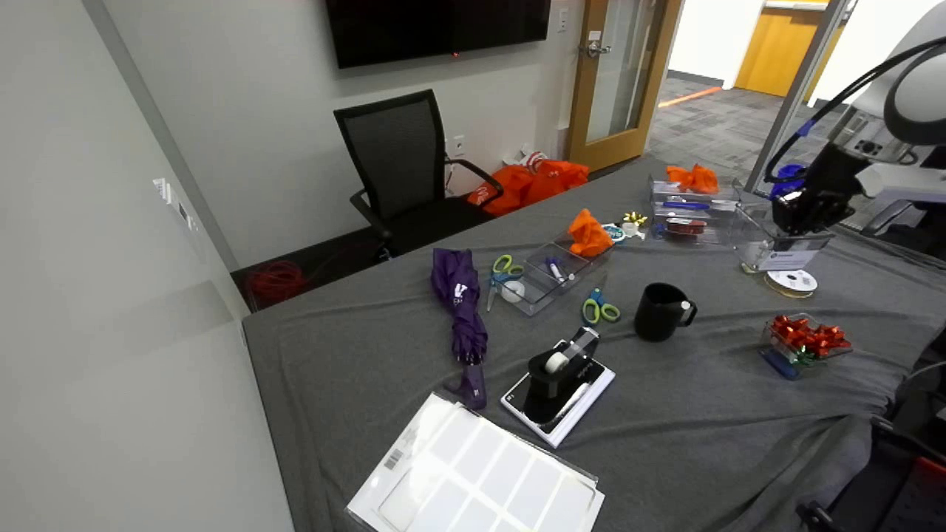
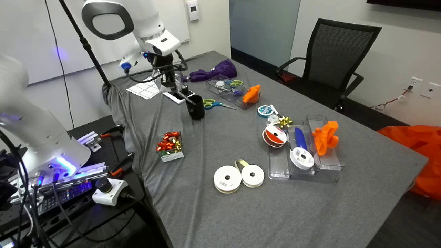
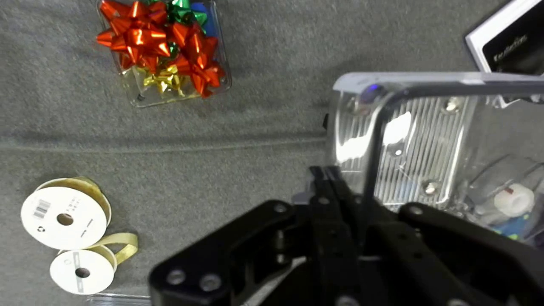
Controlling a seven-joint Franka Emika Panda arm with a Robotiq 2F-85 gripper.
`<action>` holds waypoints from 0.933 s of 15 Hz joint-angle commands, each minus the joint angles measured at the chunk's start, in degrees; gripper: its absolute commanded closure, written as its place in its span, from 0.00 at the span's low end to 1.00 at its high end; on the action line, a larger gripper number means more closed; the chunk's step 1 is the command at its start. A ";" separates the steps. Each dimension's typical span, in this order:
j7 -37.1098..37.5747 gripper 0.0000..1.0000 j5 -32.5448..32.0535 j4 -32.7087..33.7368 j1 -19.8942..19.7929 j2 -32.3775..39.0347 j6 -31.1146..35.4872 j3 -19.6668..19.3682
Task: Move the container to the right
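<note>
Judging by the grip, we think the gripper (image 3: 325, 171) pinches one wall because the box (image 3: 423, 144) is too broad to span: the fingers (image 3: 324, 221) nearly meet, apparently with only thin plastic between. Two spools (image 2: 237, 179) lie flat, so they should not roll. We find the box aloft over the table (image 2: 224, 137), inward of the edge nearest the robot (image 2: 48, 137), right of the fingertips in the wrist view.

The white arm (image 2: 148, 17) hangs down at the upper left in an exterior view. In the wrist view, the black gripper (image 3: 325, 173) sits at the bottom, two fingers pinched together.
</note>
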 commanded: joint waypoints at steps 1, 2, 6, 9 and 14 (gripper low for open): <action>0.23 0.96 0.39 1.40 -1.09 0.87 -0.61 0.61; 0.39 0.96 0.49 2.33 -1.24 1.67 -0.82 0.52; 0.71 0.96 0.55 3.11 -1.29 3.02 -0.85 0.49; -1.49 0.99 3.01 4.13 -1.07 4.39 -0.60 -0.57; -5.88 0.99 7.58 10.30 -2.15 11.80 -0.95 -3.60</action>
